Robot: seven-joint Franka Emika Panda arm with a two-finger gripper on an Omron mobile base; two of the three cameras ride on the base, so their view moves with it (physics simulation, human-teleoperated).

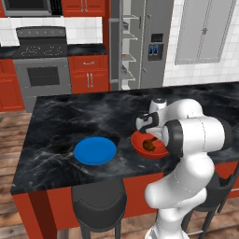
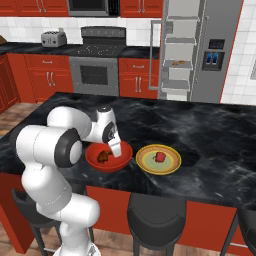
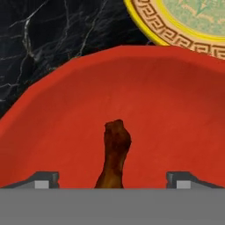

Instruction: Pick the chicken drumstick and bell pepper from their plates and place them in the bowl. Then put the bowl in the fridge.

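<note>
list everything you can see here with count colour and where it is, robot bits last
bowl: 1, glossy red-orange, near edge of the island, left of the yellow plate
chicken drumstick: 1, brown, lying inside the bowl
bell pepper: 1, red, on the yellow plate
yellow plate: 1, yellow with pale green centre, right of the bowl
blue plate: 1, plain blue, bare, left of the bowl
island counter: 1, black marble top, red base
fridge: 1, grey steel, back wall, one door open on pale shelves
stove: 1, grey with black top, among red cabinets
toaster: 1, silver, back counter
stools: at least 2, black, before the island
pincer: 1, dark tips, open, just over the bowl
</note>
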